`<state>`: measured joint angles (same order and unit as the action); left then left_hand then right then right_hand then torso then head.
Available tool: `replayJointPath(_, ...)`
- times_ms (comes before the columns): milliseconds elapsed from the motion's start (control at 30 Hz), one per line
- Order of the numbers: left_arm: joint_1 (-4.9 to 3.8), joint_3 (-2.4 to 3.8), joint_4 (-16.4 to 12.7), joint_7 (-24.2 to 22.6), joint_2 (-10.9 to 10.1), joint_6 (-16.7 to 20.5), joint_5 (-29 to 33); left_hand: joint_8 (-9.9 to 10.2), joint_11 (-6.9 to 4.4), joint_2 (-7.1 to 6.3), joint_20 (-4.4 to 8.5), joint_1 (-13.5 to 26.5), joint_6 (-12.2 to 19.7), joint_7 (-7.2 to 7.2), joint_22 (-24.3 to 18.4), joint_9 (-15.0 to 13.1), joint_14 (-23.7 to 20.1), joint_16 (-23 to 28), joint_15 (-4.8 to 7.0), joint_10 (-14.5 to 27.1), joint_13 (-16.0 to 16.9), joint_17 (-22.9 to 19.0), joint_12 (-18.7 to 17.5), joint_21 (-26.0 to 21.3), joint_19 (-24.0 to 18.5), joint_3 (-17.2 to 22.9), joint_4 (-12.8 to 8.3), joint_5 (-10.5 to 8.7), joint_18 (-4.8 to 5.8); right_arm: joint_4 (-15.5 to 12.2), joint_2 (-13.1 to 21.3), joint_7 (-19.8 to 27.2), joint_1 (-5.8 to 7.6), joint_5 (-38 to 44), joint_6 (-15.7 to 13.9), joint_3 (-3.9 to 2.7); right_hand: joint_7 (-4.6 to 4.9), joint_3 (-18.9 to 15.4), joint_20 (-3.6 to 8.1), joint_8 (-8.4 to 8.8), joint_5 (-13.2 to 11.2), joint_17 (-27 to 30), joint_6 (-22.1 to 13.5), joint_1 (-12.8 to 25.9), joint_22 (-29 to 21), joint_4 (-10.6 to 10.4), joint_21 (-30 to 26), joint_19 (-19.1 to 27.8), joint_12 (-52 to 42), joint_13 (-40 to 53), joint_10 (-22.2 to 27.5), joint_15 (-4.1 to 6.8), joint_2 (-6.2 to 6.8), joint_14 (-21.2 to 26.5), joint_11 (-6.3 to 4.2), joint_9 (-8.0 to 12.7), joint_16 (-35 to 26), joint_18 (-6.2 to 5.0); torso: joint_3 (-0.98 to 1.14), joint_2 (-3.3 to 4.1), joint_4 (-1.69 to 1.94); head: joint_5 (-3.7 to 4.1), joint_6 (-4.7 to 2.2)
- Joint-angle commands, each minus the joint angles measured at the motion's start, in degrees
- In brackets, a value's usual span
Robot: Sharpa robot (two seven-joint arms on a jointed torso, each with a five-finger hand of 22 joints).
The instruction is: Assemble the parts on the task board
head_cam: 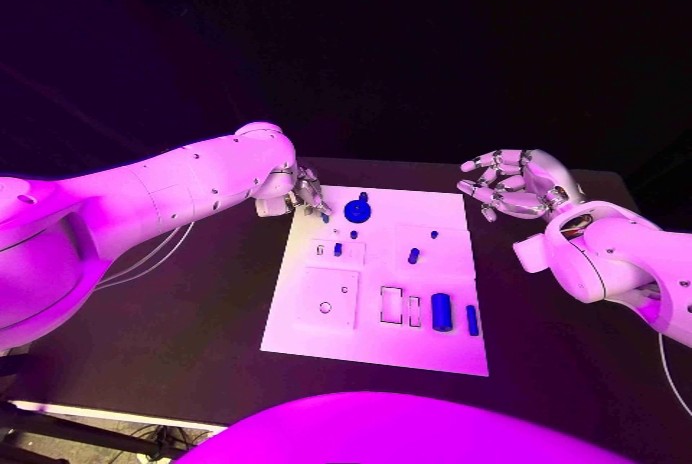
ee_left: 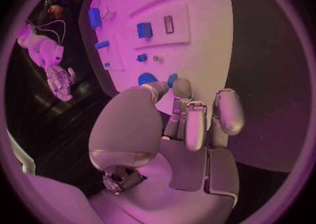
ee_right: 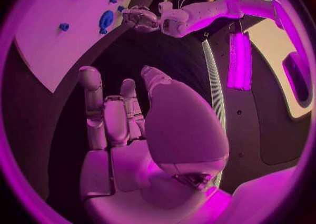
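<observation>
The white task board (head_cam: 378, 344) lies in the middle of the table. A round blue part (head_cam: 358, 210) with a small knob sits near its far-left corner. Small blue pieces (head_cam: 414, 255) stand mid-board, and a blue cylinder (head_cam: 441, 306) and a thin blue bar (head_cam: 472, 319) lie toward the near right. My left hand (head_cam: 307, 197) hovers at the board's far-left corner, fingers bent downward, just beside the round part (ee_left: 147, 78) and holding a small blue piece. My right hand (head_cam: 512, 184) hangs off the board's far-right corner, fingers spread and empty.
A raised white square block (head_cam: 327, 299) and white slots (head_cam: 392, 304) occupy the board's near-left half. Black table (head_cam: 188, 324) surrounds the board on all sides. A cable (head_cam: 152, 256) runs under my left arm.
</observation>
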<state>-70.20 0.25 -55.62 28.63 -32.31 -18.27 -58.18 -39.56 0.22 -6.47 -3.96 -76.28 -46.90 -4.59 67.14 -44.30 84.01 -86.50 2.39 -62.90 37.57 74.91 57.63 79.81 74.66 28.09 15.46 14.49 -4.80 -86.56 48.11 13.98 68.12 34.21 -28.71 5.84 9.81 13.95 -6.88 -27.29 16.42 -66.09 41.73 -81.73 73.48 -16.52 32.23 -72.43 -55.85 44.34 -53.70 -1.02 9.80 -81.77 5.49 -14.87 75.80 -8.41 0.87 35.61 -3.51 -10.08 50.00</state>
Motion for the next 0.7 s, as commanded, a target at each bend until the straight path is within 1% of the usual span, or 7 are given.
replayJointPath(33, 0.00, -0.01, 0.03, -0.62, 0.00, -0.87, 0.62, -0.03, -0.09, -0.29, 0.39, -0.75, -0.07, 0.42, 0.15, -0.07, 3.77, -0.31, 0.54, -0.40, 0.00, 10.03, 0.26, 0.24, 0.23, 2.42, -1.33, 0.40, -0.07, 0.00, -0.04, 0.54, -0.05, 0.05, 0.20, -0.02, 0.35, 0.29, 0.01, -0.28, 0.21, 0.05, -0.09, 0.49, -0.05, 0.05, -0.20, 0.08, -0.19, -0.05, 0.12, 0.08, -0.03, 0.35, -0.20, -0.08, -0.32, -0.33, 0.02, 0.00, 0.04, -0.13, 0.00)
replayJointPath(133, 0.01, -0.02, -0.08, -1.00, -0.10, -0.14, 0.66, -0.11, 0.03, -1.49, 0.49, -1.90, -0.06, 0.26, 0.73, -0.41, 3.91, -0.48, 0.60, -0.96, 0.19, 10.29, 0.32, 0.50, 0.55, 7.73, -3.24, 0.62, 0.03, 0.00, -0.06, 0.57, -0.06, 0.04, 0.19, -0.02, 0.35, 0.29, 0.01, -0.28, 0.21, 0.05, -0.09, 0.49, -0.05, 0.05, -0.20, 0.08, -0.19, -0.05, 0.12, 0.08, -0.03, 0.35, -0.20, -0.08, -0.32, -0.33, 0.03, -0.01, 0.01, -0.19, 0.00)
replayJointPath(200, 0.02, -0.03, -0.38, -1.59, -0.29, 0.83, 0.85, -0.60, 0.08, -3.51, 0.43, -0.74, -0.47, 0.02, 1.49, -1.12, 4.12, -0.72, 0.48, -1.92, 0.56, 10.65, 0.64, 0.91, 1.01, 13.59, -5.10, 0.62, 0.16, 0.00, -0.07, 0.58, -0.06, 0.03, 0.18, -0.02, 0.35, 0.29, 0.01, -0.28, 0.21, 0.05, -0.09, 0.49, -0.05, 0.05, -0.20, 0.08, -0.19, -0.05, 0.12, 0.08, -0.03, 0.35, -0.20, -0.08, -0.32, -0.33, 0.04, -0.02, 0.00, -0.24, 0.00)
replayJointPath(300, 0.05, -0.03, -1.10, -2.50, -0.79, 2.22, 1.68, -1.03, -0.09, -5.09, 0.53, 0.97, -1.17, 0.15, 2.74, -1.79, 4.47, -1.18, 0.66, -3.22, 1.59, 11.36, 1.50, 1.55, 1.82, 17.51, -6.95, 0.96, 0.39, 0.00, -0.04, 0.61, -0.07, 0.00, 0.17, -0.02, 0.35, 0.29, 0.01, -0.28, 0.21, 0.05, -0.09, 0.49, -0.05, 0.05, -0.20, 0.08, -0.19, -0.05, 0.12, 0.08, -0.03, 0.35, -0.20, -0.08, -0.32, -0.33, 0.05, 0.01, -0.04, -0.26, 0.00)
replayJointPath(400, 0.07, -0.02, -2.58, -3.88, -1.93, 4.04, 3.15, -1.22, -0.34, -6.27, 0.73, 2.12, -2.07, 0.38, 3.85, -2.18, 4.88, -1.73, 0.91, -4.59, 2.85, 12.22, 2.45, 2.10, 2.57, 19.58, -8.29, 1.67, 0.60, -0.02, 0.04, 0.63, -0.08, -0.03, 0.14, -0.02, 0.36, 0.34, 0.02, -0.32, 0.25, 0.04, -0.10, 0.58, -0.06, 0.02, -0.24, 0.06, -0.25, -0.03, 0.05, 0.08, -0.07, 0.35, -0.20, -0.08, -0.33, -0.33, 0.06, 0.02, -0.06, -0.17, 0.00)
replayJointPath(500, 0.07, -0.01, -4.43, -4.84, -3.40, 5.31, 4.26, -1.15, -0.62, -7.21, 1.00, 3.29, -3.00, 0.65, 5.01, -2.42, 5.22, -2.21, 1.18, -5.82, 3.76, 12.97, 3.06, 2.67, 3.38, 20.98, -9.31, 3.22, 0.83, -0.03, 0.15, 0.64, -0.10, -0.03, 0.09, -0.02, 0.36, 0.34, 0.02, -0.32, 0.25, 0.04, -0.10, 0.58, -0.06, 0.02, -0.24, 0.06, -0.25, -0.03, 0.05, 0.08, -0.07, 0.35, -0.20, -0.08, -0.33, -0.33, 0.05, -0.02, -0.01, -0.11, 0.00)
replayJointPath(700, 0.04, 0.07, -9.14, -5.49, -7.03, 6.12, 5.52, -0.96, -0.95, -7.98, 1.30, 4.45, -3.96, 0.96, 6.27, -2.62, 5.29, -2.23, 1.50, -7.18, 4.96, 12.99, 3.78, 3.27, 4.26, 21.78, -10.27, 5.26, 1.08, -0.12, 0.39, 0.63, -0.11, -0.05, 0.01, -0.02, 0.36, 0.34, 0.02, -0.32, 0.25, 0.04, -0.10, 0.58, -0.06, 0.02, -0.24, 0.06, -0.25, -0.03, 0.05, 0.08, -0.07, 0.35, -0.20, -0.08, -0.33, -0.33, 0.05, -0.10, 0.17, -0.18, 0.00)
